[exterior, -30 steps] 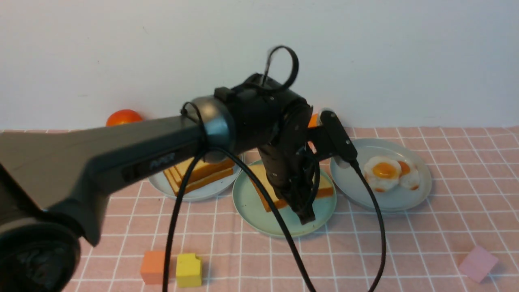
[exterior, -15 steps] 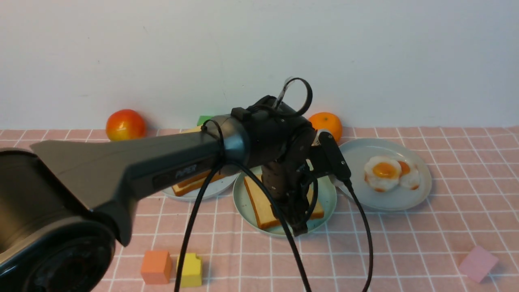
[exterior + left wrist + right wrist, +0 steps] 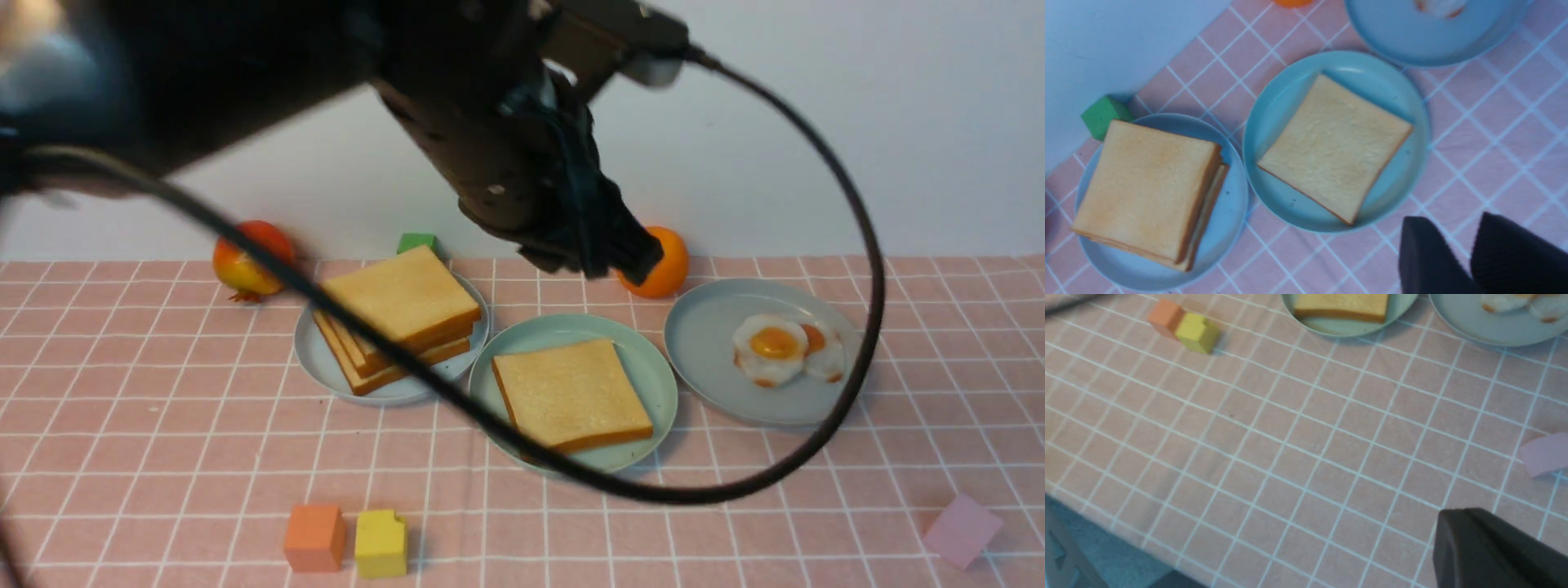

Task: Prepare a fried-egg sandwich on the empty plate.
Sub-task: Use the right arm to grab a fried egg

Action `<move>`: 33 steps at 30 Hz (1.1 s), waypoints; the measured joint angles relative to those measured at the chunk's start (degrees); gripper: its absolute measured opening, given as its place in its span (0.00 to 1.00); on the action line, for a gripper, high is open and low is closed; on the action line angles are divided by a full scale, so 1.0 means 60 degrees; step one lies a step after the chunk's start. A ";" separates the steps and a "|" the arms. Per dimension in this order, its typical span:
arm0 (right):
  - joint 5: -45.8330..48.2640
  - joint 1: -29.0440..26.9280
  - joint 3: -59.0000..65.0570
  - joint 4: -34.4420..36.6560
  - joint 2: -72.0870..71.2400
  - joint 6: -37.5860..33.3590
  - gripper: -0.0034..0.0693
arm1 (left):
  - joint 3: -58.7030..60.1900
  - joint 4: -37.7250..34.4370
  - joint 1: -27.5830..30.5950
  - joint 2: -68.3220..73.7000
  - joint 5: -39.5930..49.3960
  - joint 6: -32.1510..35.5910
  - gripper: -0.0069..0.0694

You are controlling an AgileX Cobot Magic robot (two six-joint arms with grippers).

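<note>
The mint-green plate [image 3: 522, 347] sits mid-table with one tan toast slice [image 3: 571, 394] lying flat on it; both also show in the left wrist view, the plate [image 3: 1274, 110] and the slice [image 3: 1335, 147]. A stack of plain toast [image 3: 400, 302] lies on the grey-blue plate [image 3: 314, 359] to its left. Two fried eggs [image 3: 771, 347] lie on the grey-blue plate [image 3: 710, 327] to its right. My left gripper [image 3: 624, 257] hangs high above the plates, its fingers a little apart and empty [image 3: 1449, 222]. My right gripper [image 3: 1457, 516] is shut and empty, high over bare cloth near the table's front.
A red fruit [image 3: 249, 253], a green block [image 3: 416, 242] and an orange [image 3: 665, 261] stand along the back wall. Orange [image 3: 314, 536] and yellow [image 3: 380, 543] blocks sit front left, a pink block [image 3: 962, 529] front right. The left arm's black cable [image 3: 865, 269] loops in front of the plates.
My left arm has risen from the mint-green plate to high above it. The toast slice it covered now lies free and fully in view on that plate.
</note>
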 joint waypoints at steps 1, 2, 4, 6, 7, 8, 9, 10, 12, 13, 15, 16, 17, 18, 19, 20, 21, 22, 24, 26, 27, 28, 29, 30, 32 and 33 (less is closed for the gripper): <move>-0.0341 0.0000 0.0009 -0.0226 0.0508 0.0039 0.11 | 0.0339 -0.0332 -0.0009 -0.0573 0.0079 -0.0010 0.16; -0.0707 0.0000 0.0009 -0.0480 0.1024 0.0050 0.11 | 0.0756 -0.0671 -0.0021 -0.1137 0.0127 0.0019 0.11; -0.1409 -0.0050 -0.0028 -0.1127 0.2209 0.0050 0.11 | 0.1898 -0.1436 -0.0021 -0.2378 0.0071 0.0195 0.11; -0.1628 -0.0172 -0.0096 -0.1414 0.2897 0.0058 0.12 | 0.2620 -0.1861 -0.0021 -0.3082 -0.0034 0.0363 0.11; -0.1743 -0.0403 -0.0269 -0.1625 0.3690 0.0057 0.12 | 0.3376 -0.2248 -0.0021 -0.3936 -0.0325 0.0582 0.11; -0.1771 -0.0570 -0.0441 -0.1669 0.4131 0.0057 0.12 | 0.4014 -0.2555 -0.0021 -0.4567 -0.0591 0.0826 0.11; -0.1775 -0.0861 -0.0687 -0.1690 0.4878 0.0057 0.12 | 0.4899 -0.2917 -0.0021 -0.5339 -0.0946 0.1095 0.11; -0.1792 -0.0966 -0.0776 -0.1690 0.4981 0.0057 0.12 | 0.4899 -0.2917 -0.0021 -0.5467 -0.1007 0.1138 0.11; -0.1878 -0.1551 -0.1268 -0.1509 0.6062 0.0057 0.12 | 0.6430 -0.3372 -0.0021 -0.6948 -0.1675 0.1556 0.11; -0.1975 -0.1813 -0.1488 -0.1385 0.6508 0.0057 0.12 | 0.6857 -0.3474 -0.0021 -0.7404 -0.1876 0.1629 0.11; -0.2131 -0.2149 -0.1793 -0.1087 0.7171 0.0060 0.12 | 0.7613 -0.3634 -0.0021 -0.8242 -0.2223 0.1717 0.11; -0.2315 -0.2486 -0.2092 -0.0739 0.7720 0.0090 0.13 | 0.8175 -0.3691 -0.0021 -0.8857 -0.2512 0.1727 0.11; -0.2462 -0.2651 -0.2349 -0.0420 0.8103 0.0108 0.13 | 0.8580 -0.3703 -0.0021 -0.9285 -0.2741 0.1731 0.11; -0.2567 -0.2781 -0.2564 -0.0180 0.8561 0.0117 0.14 | 0.8850 -0.3703 -0.0021 -0.9583 -0.2898 0.1738 0.11; -0.2594 -0.2816 -0.2651 -0.0118 0.8714 0.0117 0.14 | 0.8895 -0.3703 -0.0021 -0.9639 -0.2962 0.1738 0.11; -0.2699 -0.2903 -0.2927 -0.0002 0.9089 0.0117 0.16 | 0.9120 -0.3703 -0.0021 -0.9929 -0.3093 0.1738 0.11; -0.2749 -0.2943 -0.3075 0.0032 0.9389 0.0117 0.17 | 0.9216 -0.3703 -0.0021 -1.0080 -0.3182 0.1738 0.11; -0.2822 -0.2976 -0.3524 0.0022 0.9968 0.0117 0.20 | 0.9298 -0.3711 -0.0021 -1.0304 -0.3222 0.1738 0.11; -0.2853 -0.2996 -0.4169 -0.0066 1.0616 0.0117 0.27 | 0.9329 -0.3711 -0.0021 -1.0392 -0.3255 0.1742 0.11; -0.2863 -0.2996 -0.4711 -0.0148 1.1021 0.0117 0.33 | 0.9323 -0.3720 -0.0021 -1.0370 -0.3255 0.1753 0.11; -0.2873 -0.2996 -0.4986 -0.0232 1.1233 0.0117 0.38 | 0.9332 -0.3729 -0.0021 -1.0336 -0.3255 0.1761 0.11; -0.2873 -0.2996 -0.5389 -0.0375 1.1596 0.0117 0.45 | 0.9332 -0.3750 -0.0021 -1.0273 -0.3255 0.1761 0.11; -0.2873 -0.2996 -0.5714 -0.0484 1.1797 0.0117 0.49 | 0.9332 -0.3750 -0.0021 -1.0221 -0.3255 0.1761 0.11; -0.2831 -0.2996 -0.6021 -0.0666 1.2095 0.0117 0.56 | 0.9332 -0.3762 -0.0021 -1.0131 -0.3255 0.1761 0.11; -0.2730 -0.2996 -0.6502 -0.0945 1.2481 0.0117 0.67 | 0.9332 -0.3773 -0.0021 -1.0001 -0.3255 0.1761 0.11; -0.2717 -0.2996 -0.6589 -0.0945 1.2574 0.0117 0.68 | 0.9332 -0.3776 -0.0021 -0.9988 -0.3255 0.1761 0.11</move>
